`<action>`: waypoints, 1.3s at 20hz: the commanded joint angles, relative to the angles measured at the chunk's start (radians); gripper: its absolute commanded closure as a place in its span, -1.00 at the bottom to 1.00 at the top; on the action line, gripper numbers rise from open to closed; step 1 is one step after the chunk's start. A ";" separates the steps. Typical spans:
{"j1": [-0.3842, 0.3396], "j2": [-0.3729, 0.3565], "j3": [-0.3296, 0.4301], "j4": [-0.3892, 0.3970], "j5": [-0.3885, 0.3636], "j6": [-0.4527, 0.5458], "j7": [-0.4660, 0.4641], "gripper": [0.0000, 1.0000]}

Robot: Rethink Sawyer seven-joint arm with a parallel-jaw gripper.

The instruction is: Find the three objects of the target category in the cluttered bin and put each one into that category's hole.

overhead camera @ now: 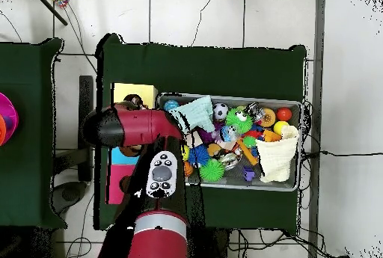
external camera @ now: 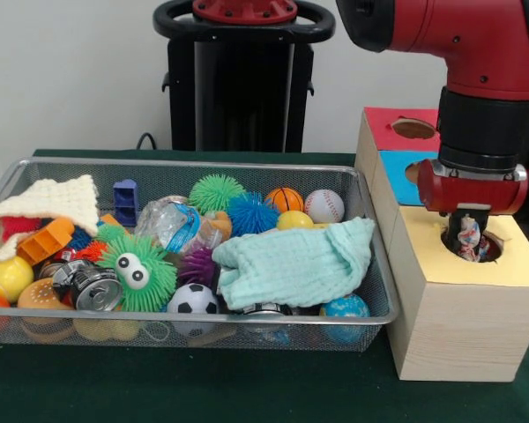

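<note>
One wire mesh bin crammed with toys on the left, mint green cloth draped over them, crinkled whitish wrapper-like object at the yellow hole on the right, gripper poised there, fingers closed on that object.

The front view looks from above and close across the green table, down on the wire bin at the left and the wooden box with coloured tops at the right, facing a pale wall. The overhead view looks straight down from high and far, so the same bin and box appear small, with floor tiles around. Both views share the table, bin, box and red arm, but turned half round.
</note>
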 commanded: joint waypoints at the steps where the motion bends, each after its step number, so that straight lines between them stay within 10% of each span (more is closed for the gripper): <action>1: -0.022 0.129 0.143 0.139 -0.083 0.048 -0.007 1.00; 26: 0.071 0.202 0.033 0.044 -0.059 0.217 0.081 1.00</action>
